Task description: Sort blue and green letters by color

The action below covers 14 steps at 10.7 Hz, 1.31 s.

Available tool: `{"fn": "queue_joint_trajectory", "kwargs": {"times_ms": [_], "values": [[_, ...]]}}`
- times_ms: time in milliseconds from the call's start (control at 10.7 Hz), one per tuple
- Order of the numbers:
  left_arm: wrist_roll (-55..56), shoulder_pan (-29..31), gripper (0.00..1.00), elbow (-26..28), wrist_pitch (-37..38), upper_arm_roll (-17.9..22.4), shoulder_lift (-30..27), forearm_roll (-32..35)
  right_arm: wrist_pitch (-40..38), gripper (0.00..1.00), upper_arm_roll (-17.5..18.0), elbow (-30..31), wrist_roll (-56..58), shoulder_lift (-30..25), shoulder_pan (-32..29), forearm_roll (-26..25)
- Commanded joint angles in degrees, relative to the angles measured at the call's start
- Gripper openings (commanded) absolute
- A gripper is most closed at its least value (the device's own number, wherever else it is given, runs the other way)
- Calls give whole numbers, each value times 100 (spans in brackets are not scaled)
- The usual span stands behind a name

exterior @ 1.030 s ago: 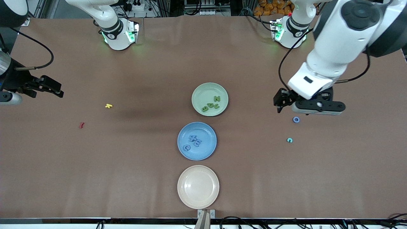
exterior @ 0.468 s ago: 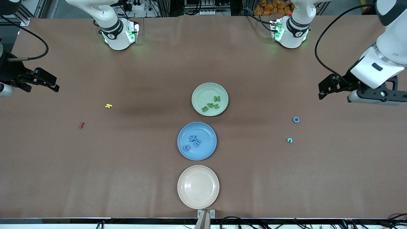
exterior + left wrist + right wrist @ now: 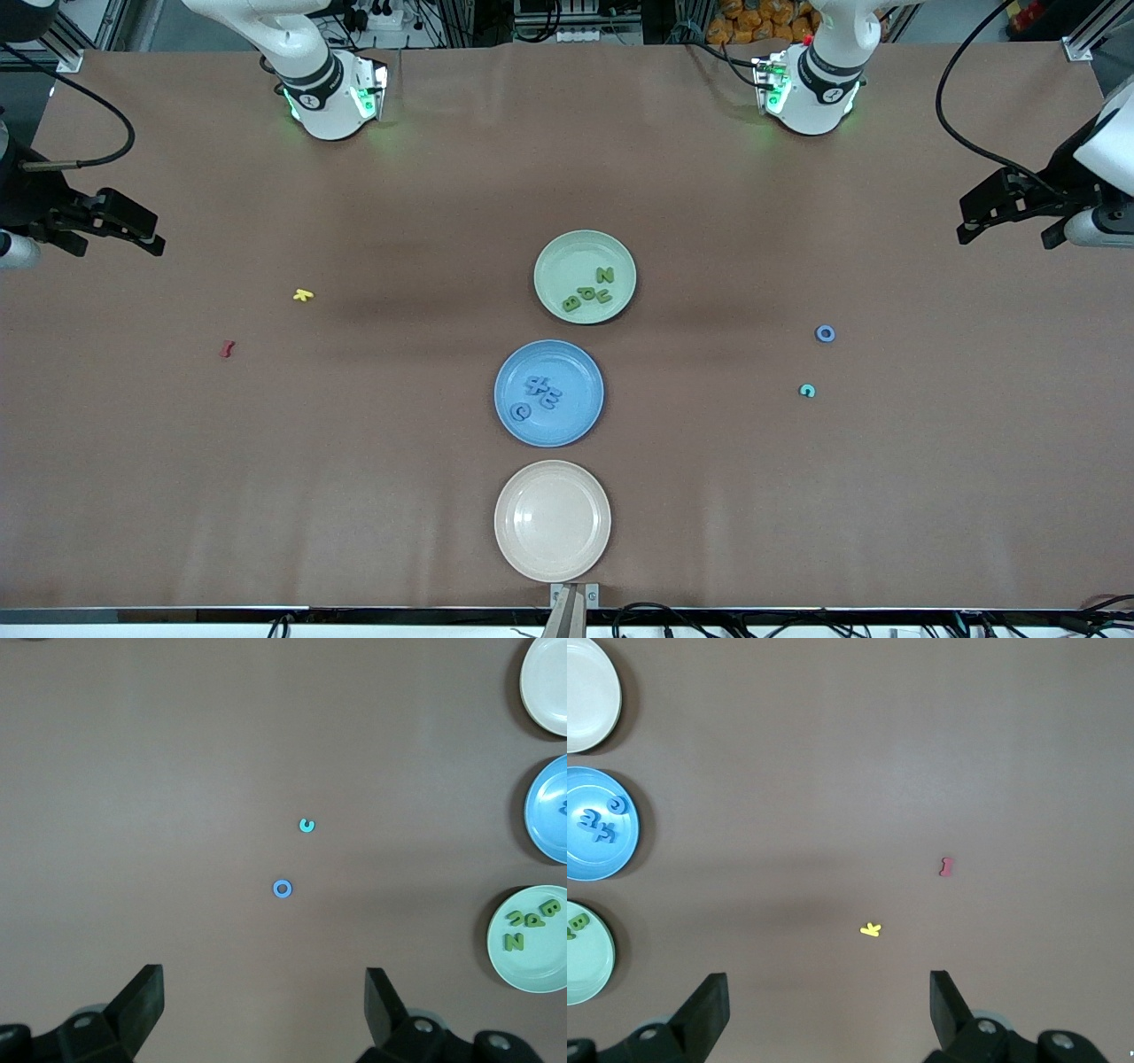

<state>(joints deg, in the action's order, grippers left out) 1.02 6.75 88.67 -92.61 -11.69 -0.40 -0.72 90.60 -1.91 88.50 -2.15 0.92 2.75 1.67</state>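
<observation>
Both arms are held raised at the surface's (image 3: 354, 496) ends, the left gripper (image 3: 264, 1010) and right gripper (image 3: 828, 1014) spread wide, fingers released. Green letters (image 3: 589, 289) lie in the green plate (image 3: 554, 257), blue letters (image 3: 540, 394) in the blue plate (image 3: 576, 421); a blue O (image 3: 825, 333) lies on the surface toward the left arm's end.

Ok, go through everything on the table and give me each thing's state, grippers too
Green plate: holds green letters.
Blue plate: holds blue letters.
Beige plate: empty.
Blue O: loose on table.
Teal letter: loose on table.
Left gripper: open, empty.
Right gripper: open, empty.
</observation>
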Motion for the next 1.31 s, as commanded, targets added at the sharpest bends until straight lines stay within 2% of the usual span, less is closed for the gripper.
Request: {"fn": "queue_joint_trajectory", "kwargs": {"times_ms": [0, 1218], "values": [[-102, -42, 100, 98, 86, 18, -153, -112, -42, 100, -2, 36, -22, -49, 7, 35], [-216, -156, 100, -52, 77, -88, -215, -104, -7, 100, 15, 36, -13, -22, 15, 18]]}}
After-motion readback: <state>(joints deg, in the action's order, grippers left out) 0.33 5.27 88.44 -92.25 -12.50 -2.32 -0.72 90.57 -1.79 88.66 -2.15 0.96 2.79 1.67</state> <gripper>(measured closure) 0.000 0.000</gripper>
